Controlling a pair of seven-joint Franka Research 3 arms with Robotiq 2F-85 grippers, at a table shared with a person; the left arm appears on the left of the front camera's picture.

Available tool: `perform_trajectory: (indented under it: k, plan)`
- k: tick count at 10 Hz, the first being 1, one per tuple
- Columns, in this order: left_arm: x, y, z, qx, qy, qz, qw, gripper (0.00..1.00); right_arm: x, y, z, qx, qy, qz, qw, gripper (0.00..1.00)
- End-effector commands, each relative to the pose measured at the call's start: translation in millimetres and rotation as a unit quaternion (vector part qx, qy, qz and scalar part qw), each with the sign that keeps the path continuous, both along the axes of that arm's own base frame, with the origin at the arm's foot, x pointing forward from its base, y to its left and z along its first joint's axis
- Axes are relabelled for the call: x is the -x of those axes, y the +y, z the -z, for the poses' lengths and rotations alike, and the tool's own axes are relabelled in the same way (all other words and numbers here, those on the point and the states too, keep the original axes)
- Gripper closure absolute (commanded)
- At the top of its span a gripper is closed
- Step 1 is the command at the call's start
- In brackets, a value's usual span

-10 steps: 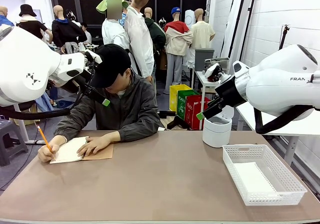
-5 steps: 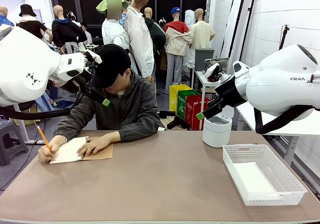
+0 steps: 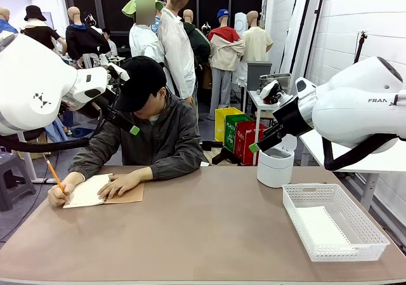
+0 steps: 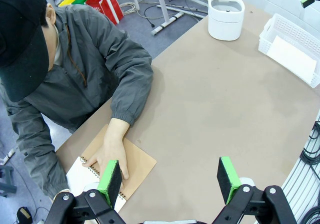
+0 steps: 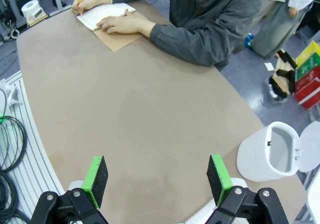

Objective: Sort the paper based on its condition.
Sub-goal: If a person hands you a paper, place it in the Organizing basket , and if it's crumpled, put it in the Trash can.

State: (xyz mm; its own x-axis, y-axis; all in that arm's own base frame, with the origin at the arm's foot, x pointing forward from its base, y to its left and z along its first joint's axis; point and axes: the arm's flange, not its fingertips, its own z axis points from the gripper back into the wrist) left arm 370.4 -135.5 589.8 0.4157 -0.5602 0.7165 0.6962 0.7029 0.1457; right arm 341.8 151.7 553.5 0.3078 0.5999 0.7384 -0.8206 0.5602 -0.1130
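Note:
A white sheet of paper (image 3: pixel 320 225) lies flat in the white basket (image 3: pixel 293 210) at the table's right; the left wrist view shows the same paper (image 4: pixel 295 59) in the basket (image 4: pixel 280 27). My left gripper (image 4: pixel 170 176) hangs open and empty high above the table's left side, over the person's hand. Its green fingertip (image 3: pixel 134 130) shows in front of the person's shoulder. My right gripper (image 5: pixel 157 179) is open and empty too, held high over the right half of the table, with a green fingertip (image 3: pixel 254 148) above the white bin.
A person at the far left writes with an orange pencil (image 3: pixel 54 174) in a spiral notebook (image 3: pixel 89 191) with a brown cover (image 4: pixel 137 166), one hand flat on it. A white lidded bin (image 3: pixel 275 165) stands open at the far right.

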Motion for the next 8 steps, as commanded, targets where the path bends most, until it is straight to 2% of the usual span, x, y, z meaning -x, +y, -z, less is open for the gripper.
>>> perform_trajectory:
  k: [1,8]
  plan:
    - [0.4,0.2,0.2,0.003,0.003,-0.006,1.0,0.0,-1.5,-0.5,2.1,-0.004,0.003,-0.003,1.0,0.0]
    - [0.4,0.2,0.2,0.003,0.003,-0.006,1.0,0.0,-1.5,-0.5,2.1,-0.004,0.003,-0.003,1.0,0.0]
